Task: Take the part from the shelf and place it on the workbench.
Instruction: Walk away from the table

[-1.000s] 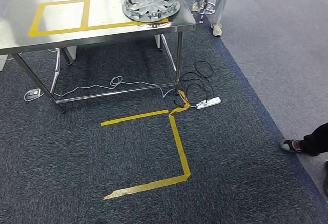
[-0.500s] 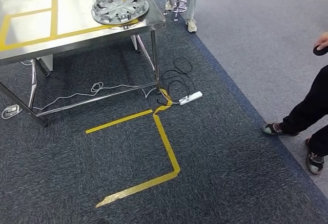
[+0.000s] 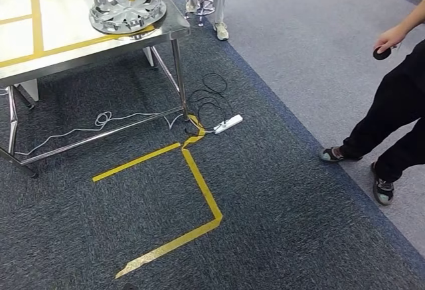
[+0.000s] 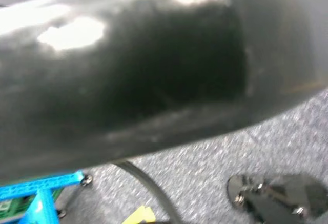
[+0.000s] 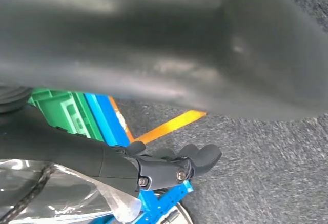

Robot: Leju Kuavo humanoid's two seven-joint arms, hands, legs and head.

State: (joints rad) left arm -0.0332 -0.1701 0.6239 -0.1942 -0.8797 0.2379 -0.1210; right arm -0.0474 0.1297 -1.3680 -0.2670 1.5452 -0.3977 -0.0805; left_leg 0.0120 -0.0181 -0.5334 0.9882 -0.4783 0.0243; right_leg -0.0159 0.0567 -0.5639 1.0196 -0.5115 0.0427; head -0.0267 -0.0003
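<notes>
The whole picture slides left, so the camera turns right; the things on the floor do not move. The tabletop (image 3: 75,51) and the wheel cover (image 3: 127,10) now sit far left. A standing person (image 3: 396,114) comes into sight on the right, one hand (image 3: 388,38) holding a small dark thing (image 3: 382,54).

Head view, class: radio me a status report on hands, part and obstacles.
Right hand fingers extended, grip unclear. Wheel cover flat on workbench. Power strip and cables by table leg; person standing right.
</notes>
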